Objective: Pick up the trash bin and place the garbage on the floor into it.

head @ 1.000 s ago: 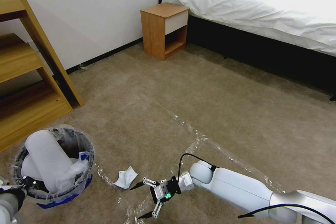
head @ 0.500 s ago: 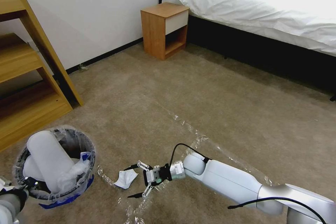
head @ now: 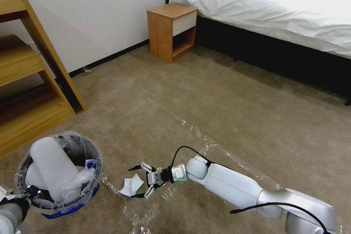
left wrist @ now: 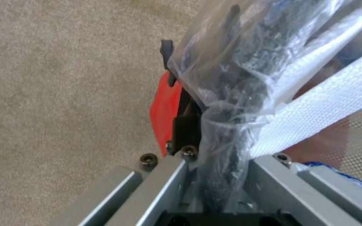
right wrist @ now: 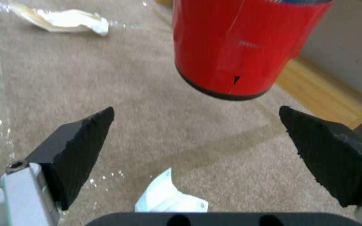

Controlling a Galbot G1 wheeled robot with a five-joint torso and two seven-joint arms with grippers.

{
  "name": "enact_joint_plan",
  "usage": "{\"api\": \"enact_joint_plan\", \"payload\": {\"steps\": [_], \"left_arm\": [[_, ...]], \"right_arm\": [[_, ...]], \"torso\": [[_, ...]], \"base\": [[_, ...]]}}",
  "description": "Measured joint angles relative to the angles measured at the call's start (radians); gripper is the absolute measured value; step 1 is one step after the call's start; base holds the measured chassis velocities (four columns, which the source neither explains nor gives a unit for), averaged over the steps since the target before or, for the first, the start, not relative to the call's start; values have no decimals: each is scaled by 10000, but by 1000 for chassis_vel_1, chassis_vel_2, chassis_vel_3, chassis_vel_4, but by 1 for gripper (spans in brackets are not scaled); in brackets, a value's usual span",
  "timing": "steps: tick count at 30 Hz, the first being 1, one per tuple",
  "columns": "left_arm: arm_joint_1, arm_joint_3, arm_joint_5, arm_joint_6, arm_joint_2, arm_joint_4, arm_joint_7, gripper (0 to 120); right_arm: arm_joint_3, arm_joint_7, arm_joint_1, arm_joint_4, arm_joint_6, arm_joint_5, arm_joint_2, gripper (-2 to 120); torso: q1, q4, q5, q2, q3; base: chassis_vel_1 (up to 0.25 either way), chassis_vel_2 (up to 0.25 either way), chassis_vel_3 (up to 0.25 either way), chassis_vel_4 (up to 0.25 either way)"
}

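1. The left gripper is clamping the rim of the trash bin, its jaws closed on the red wall and the bunched clear liner; in the right wrist view the bin's red base is hanging clear of the floor, so the bin appears to be carried rather than standing, presumably to keep its open mouth close to the litter

2. The bin is sitting at the near left of the carpet, in front of the wooden shelf unit, with white rolled items already lying inside the liner, which suggests part of the clearing is done

3. The right gripper is reaching low over the floor with its jaws spread wide, one fingertip on each side of the crumpled white paper; the wide stance looks meant to straddle the scrap before closing

4. The paper is lying flat on the carpet just beside a shiny tape line, between the bin and the right arm, not yet gripped

5. Another crumpled white scrap is lying farther off on the carpet, so more garbage seems to be waiting

6. The paper is thin and flat, so a grip could slip unless the fingertips are almost touching the pile
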Motion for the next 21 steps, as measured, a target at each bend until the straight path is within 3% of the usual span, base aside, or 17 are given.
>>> {"api": "enact_joint_plan", "payload": {"steps": [21], "left_arm": [[-68, 63, 1, 1, 45, 105, 21, 0]], "right_arm": [[208, 49, 135, -2118, 258, -678, 802, 100]], "torso": [[0, 1, -1, 0, 0]], "base": [[0, 0, 0, 0]]}}
